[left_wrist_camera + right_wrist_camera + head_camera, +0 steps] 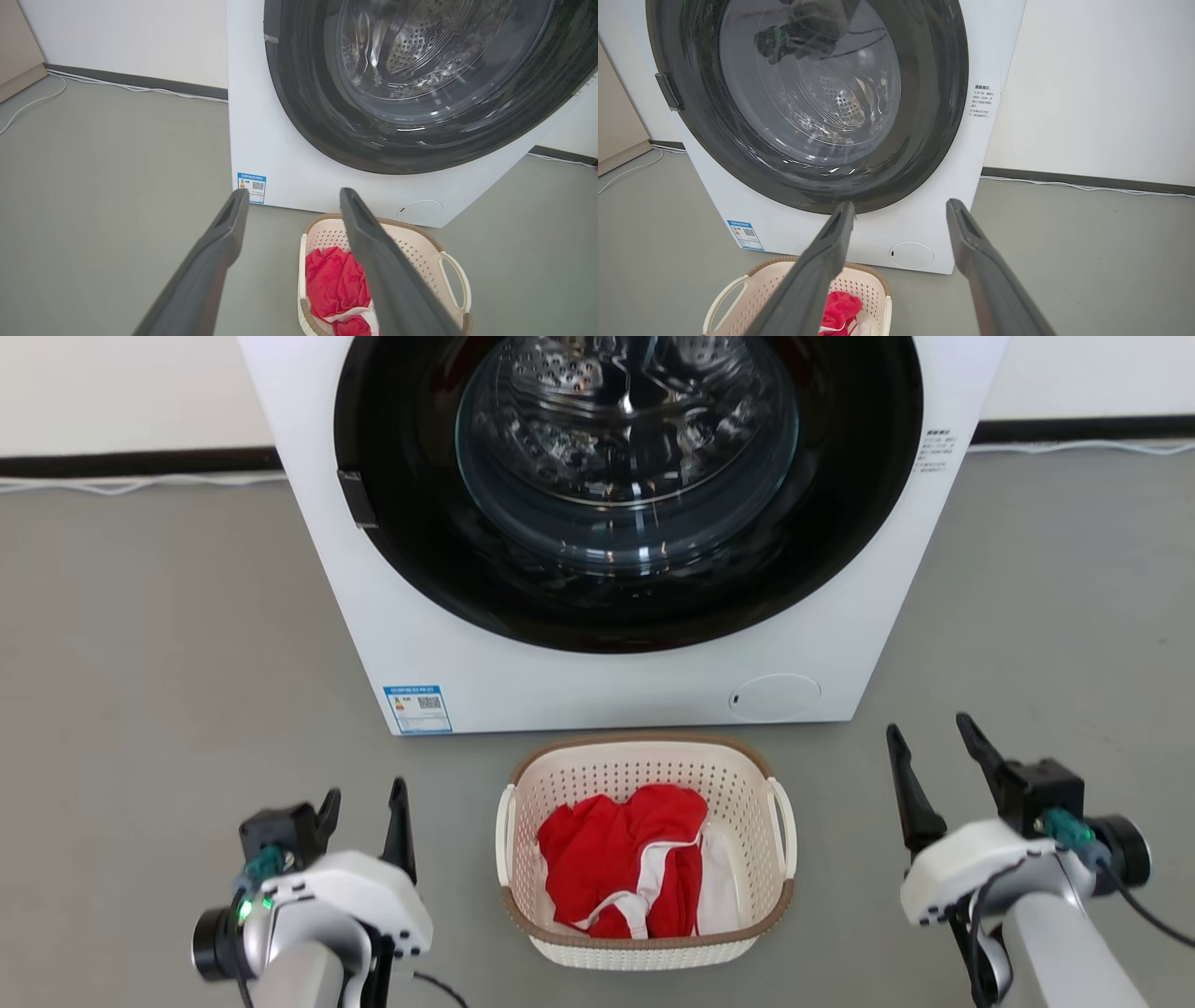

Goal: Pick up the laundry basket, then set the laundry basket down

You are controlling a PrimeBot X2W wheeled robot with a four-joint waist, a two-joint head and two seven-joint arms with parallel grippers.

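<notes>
Currently both sets of jaws stand released and empty. The left gripper [365,791] hangs above the grey floor [140,663] on the basket's left side, fingers spread and pointing toward the washing machine [579,691]. The right gripper [928,723] hangs on the opposite side in the same attitude, set further out from the basket. Neither gripper touches anything.

The laundry basket [635,775] sits on the floor between the two grippers, just in front of the washing machine's lower front panel. It is upright, with its brown rim band uppermost and one white loop handle [505,831] on each short side. A crumpled red garment [616,859] with white trim lies inside it, on top of a white cloth [719,887].

In the left wrist view, the left gripper [293,191] frames the machine's base, and the laundry basket [416,247] lies partly behind the nearer finger. In the right wrist view, the right gripper [900,203] frames the round service flap [911,255], with the laundry basket [756,298] at lower left.

The machine's door is closed over the steel drum [625,420]. An energy label [417,709] is fixed at one lower corner of the front. A white cable [140,483] runs along the baseboard.
</notes>
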